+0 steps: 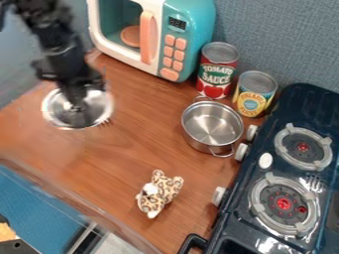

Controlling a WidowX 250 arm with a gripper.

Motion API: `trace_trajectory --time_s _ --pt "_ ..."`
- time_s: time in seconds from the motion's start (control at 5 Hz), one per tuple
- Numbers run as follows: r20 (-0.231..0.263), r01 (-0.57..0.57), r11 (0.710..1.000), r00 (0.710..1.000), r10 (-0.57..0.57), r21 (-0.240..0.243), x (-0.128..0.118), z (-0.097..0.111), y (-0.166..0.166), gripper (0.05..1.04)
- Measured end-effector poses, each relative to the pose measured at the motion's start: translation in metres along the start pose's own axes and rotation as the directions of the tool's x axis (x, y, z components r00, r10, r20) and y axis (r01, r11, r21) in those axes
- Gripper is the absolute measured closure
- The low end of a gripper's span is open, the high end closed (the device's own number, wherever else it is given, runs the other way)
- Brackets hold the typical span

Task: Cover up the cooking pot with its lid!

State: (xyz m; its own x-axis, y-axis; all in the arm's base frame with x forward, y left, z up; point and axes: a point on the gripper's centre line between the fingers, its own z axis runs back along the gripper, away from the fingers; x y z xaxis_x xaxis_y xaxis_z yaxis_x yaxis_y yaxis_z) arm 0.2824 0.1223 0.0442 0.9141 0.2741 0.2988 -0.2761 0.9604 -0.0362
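The black gripper (79,106) hangs at the upper left, directly over the round metal lid (58,110), and hides the lid's middle. Its fingertips are blurred around the lid's knob, and I cannot tell whether they hold it. The lid appears to lie on or just above the wooden counter. Right of centre, the silver cooking pot (213,124) stands upright with its inside uncovered and a loop handle at each end.
Behind stands a teal toy microwave (189,30). Two cans, one red (217,69) and one yellow (254,94), are close behind the pot. A spotted plush toy (159,192) lies in front, and a dark stove (278,173) is at right.
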Motion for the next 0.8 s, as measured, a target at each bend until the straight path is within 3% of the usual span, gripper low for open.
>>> trace_trajectory --time_s 0.4,0.8 --pt "-0.040 0.023 0.993 0.999 -0.028 -0.112 0.035 -0.001 -0.104 1.031" --pt "-0.055 0.093 0.984 0.993 -0.102 -0.151 0.054 -0.023 -0.180 1.031"
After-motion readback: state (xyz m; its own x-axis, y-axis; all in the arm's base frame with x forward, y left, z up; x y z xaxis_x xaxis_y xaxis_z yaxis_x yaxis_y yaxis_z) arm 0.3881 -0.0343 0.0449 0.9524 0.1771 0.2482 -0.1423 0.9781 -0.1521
